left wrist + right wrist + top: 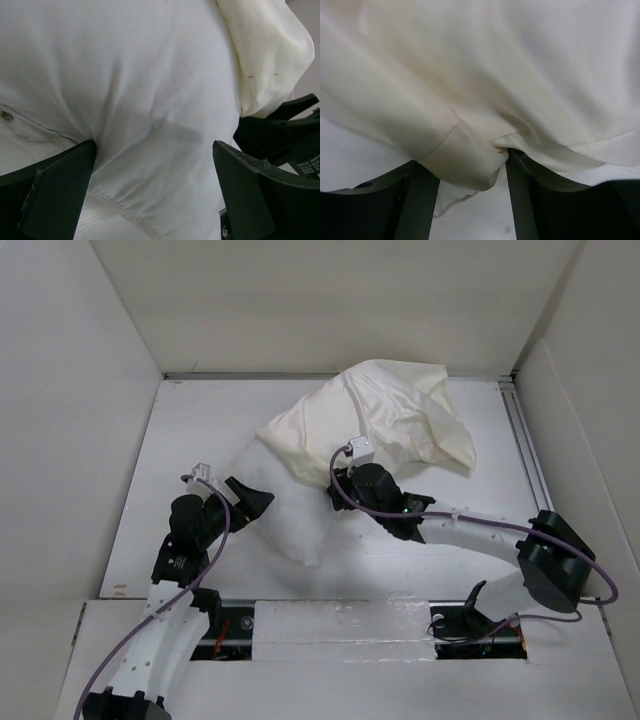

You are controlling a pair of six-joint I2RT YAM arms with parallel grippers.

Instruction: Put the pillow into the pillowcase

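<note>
The white pillow (290, 515) lies mid-table, its far end under the cream pillowcase (400, 420), which is bunched up toward the back. My left gripper (252, 498) is open against the pillow's left side. In the left wrist view the pillow (140, 90) bulges between its spread fingers (60, 190), with the pillowcase (270, 55) at the upper right. My right gripper (347, 483) is at the pillowcase's near hem. In the right wrist view its fingers (520, 200) are half-closed, squeezing a rolled fold of the pillowcase hem (465, 160).
White walls enclose the table on the left, back and right. A metal rail (525, 440) runs along the right side. The right gripper's black body (280, 135) shows close by in the left wrist view, just right of the pillow.
</note>
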